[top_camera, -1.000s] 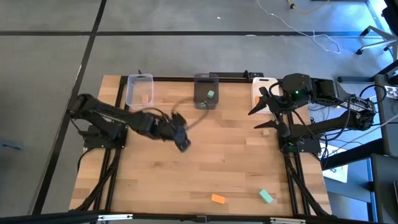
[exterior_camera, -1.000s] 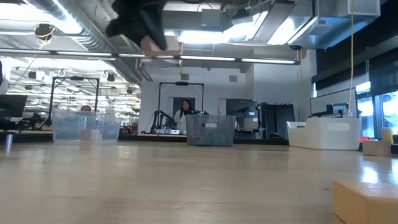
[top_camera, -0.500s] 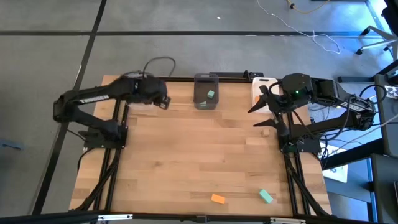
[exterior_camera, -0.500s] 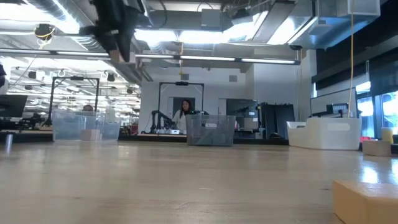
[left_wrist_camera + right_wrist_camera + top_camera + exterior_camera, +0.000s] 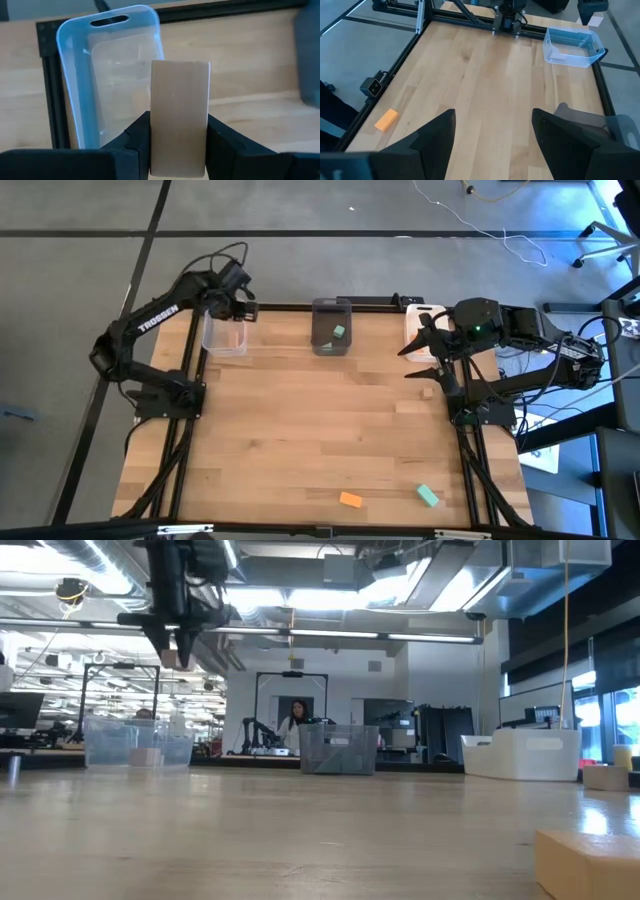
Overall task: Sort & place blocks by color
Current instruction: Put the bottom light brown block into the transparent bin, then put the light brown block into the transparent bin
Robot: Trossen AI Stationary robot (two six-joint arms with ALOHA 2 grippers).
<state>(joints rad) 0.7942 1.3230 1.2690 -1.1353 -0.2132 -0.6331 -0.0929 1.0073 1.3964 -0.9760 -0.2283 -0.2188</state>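
Observation:
My left gripper (image 5: 233, 305) hangs over the far left corner, above the clear bin (image 5: 223, 336), shut on a pale tan wood block (image 5: 180, 125). In the low view the gripper (image 5: 170, 648) is high above that bin (image 5: 137, 743). A teal block (image 5: 340, 332) lies in the grey bin (image 5: 331, 326). An orange block (image 5: 350, 499) and a teal block (image 5: 428, 496) lie flat near the table's front edge. My right gripper (image 5: 492, 145) waits open at the far right, above the table, with nothing between its fingers. My left gripper pinches the tan block by its two long sides (image 5: 154, 145) between its two fingers, at one end of the block. The other end (image 5: 180, 70) sticks out past the fingertips. The fingers slant steeply down. The block is lifted clear, over the clear bin.
A white bin (image 5: 520, 755) stands at the far right corner, partly under my right arm. A small tan block (image 5: 428, 390) lies near the right edge. The middle of the wooden table (image 5: 320, 430) is bare. A person stands in the room behind (image 5: 297, 723).
My left gripper has swung from the middle of the table toward its far left corner, rising a little and rolling at the wrist, with the tan block still between its fingers. It now hangs over the clear bin.

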